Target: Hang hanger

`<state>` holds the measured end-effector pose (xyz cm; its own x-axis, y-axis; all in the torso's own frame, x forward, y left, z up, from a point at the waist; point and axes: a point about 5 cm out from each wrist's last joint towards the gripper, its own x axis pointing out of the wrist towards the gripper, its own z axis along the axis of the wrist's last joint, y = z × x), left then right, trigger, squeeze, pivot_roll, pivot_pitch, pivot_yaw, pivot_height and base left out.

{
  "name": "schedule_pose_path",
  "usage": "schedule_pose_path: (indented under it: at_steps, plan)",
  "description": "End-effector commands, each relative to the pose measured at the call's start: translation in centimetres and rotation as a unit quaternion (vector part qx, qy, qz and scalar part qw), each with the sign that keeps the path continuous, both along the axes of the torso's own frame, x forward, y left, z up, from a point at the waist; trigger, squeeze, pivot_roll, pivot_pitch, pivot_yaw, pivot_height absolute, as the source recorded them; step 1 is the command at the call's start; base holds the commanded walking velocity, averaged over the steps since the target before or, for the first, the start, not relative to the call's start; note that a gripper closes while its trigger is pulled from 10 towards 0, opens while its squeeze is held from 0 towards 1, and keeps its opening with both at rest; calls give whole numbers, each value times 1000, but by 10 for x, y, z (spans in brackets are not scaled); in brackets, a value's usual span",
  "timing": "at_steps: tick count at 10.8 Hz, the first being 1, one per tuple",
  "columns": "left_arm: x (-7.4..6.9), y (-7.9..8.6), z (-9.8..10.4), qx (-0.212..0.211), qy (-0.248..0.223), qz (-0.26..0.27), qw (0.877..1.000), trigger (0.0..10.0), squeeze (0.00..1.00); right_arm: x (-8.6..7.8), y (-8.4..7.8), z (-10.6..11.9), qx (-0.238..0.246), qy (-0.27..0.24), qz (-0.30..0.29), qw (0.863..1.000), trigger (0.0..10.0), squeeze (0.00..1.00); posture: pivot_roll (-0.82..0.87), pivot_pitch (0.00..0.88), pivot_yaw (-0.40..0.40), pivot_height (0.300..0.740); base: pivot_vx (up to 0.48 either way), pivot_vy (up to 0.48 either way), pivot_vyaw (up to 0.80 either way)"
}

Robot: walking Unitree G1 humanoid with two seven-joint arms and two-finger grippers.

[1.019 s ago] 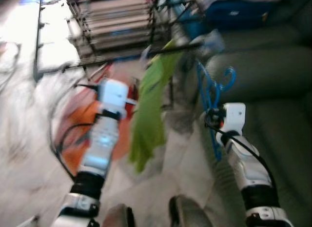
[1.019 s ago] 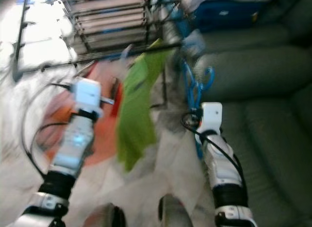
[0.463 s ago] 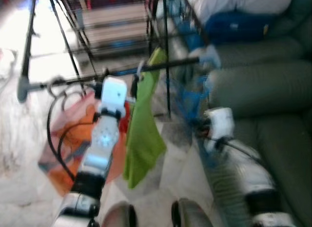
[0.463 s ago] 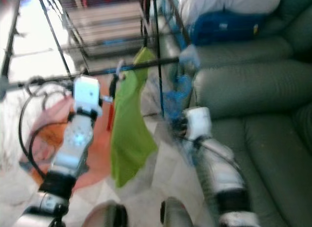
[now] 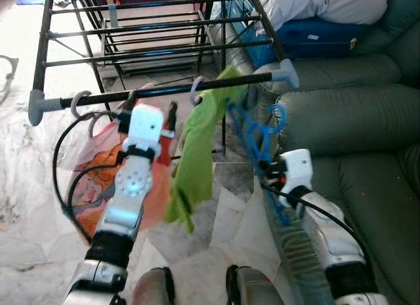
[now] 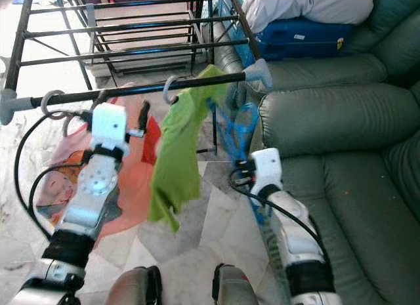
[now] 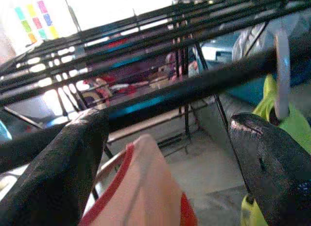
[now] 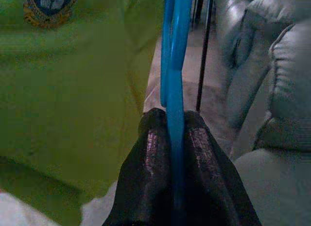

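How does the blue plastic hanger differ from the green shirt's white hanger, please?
The blue plastic hanger is bare and pinched in the right gripper, its hook off the black rail. The white hanger is hooked over that rail and carries the green shirt. Both sit near the rail's right end.

Green shirt [image 5: 197,147] and orange garment [image 5: 98,180] crowd rail [image 5: 164,92], sofa [image 5: 354,121] right

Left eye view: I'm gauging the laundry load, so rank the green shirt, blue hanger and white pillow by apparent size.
1. green shirt
2. white pillow, cropped by the frame and farther away, so this is unsure
3. blue hanger, pinched in the right gripper
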<state>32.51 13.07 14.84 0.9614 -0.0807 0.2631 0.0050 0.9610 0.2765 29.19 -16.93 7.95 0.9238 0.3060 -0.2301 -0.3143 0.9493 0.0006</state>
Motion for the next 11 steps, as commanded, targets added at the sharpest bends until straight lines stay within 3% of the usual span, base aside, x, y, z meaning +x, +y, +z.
schedule_pose_path:
  at_steps: [1,2,4,7,10,11]
  plan:
    - [-3,2,-2,2,5,-4,1000,10000,0,1,-7,8,-15,-34,-28,999,10000,0,-101,160,3,740,0,0,0]
    - [-3,3,-3,4,10,-5,1000,10000,0,2,-12,13,-20,-58,-60,996,10000,0,-101,160,3,740,0,0,0]
    - [-3,3,-4,-2,14,-3,1000,10000,0,1,-15,16,-33,-78,-86,993,10000,0,-101,159,3,740,0,480,0]
    - [-2,1,-4,0,15,-6,1000,10000,0,4,-15,19,-51,-100,-88,990,10000,0,-100,157,2,740,0,480,0]
    - [-4,-2,-3,17,0,-11,1000,10000,0,6,-15,20,-61,-109,-96,987,10000,0,-102,146,1,740,0,0,0]
    - [-6,3,-11,16,24,-13,1000,10000,0,8,-16,22,-62,-113,-98,987,10000,0,-102,146,1,740,0,0,0]
